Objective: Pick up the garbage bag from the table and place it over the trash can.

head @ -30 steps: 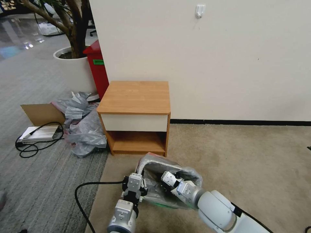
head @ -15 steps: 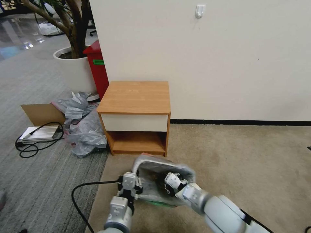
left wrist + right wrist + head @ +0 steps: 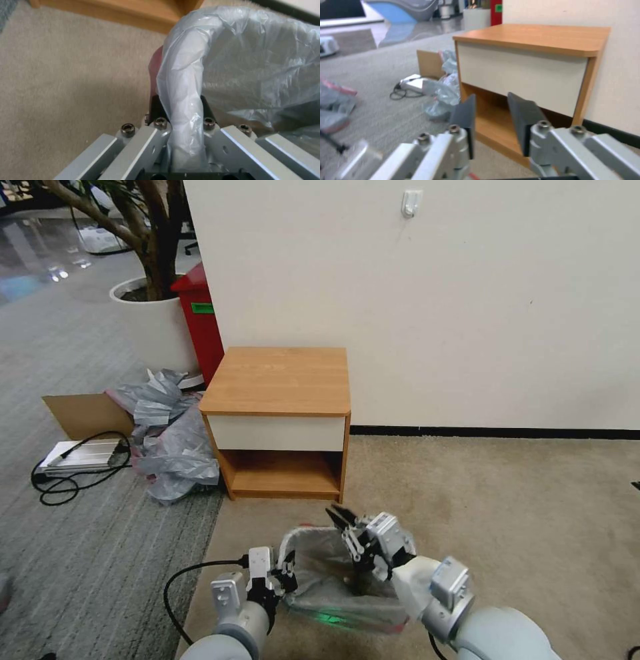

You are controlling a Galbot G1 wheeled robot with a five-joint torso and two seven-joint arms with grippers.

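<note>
Head view: we find the bag already draped over the can on the carpet, tabletop bare. Left hand grips the bagged rim; right hand hangs released above. Only release remains, we judge.

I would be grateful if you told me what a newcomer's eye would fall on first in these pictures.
First, the garbage bag draped over the trash can on the carpet just before the robot, with the left gripper clamped on its bag-covered left rim. The right gripper hangs open above the bag's far edge. Behind stands the table against the wall, a heap of grey bags to its left.
</note>
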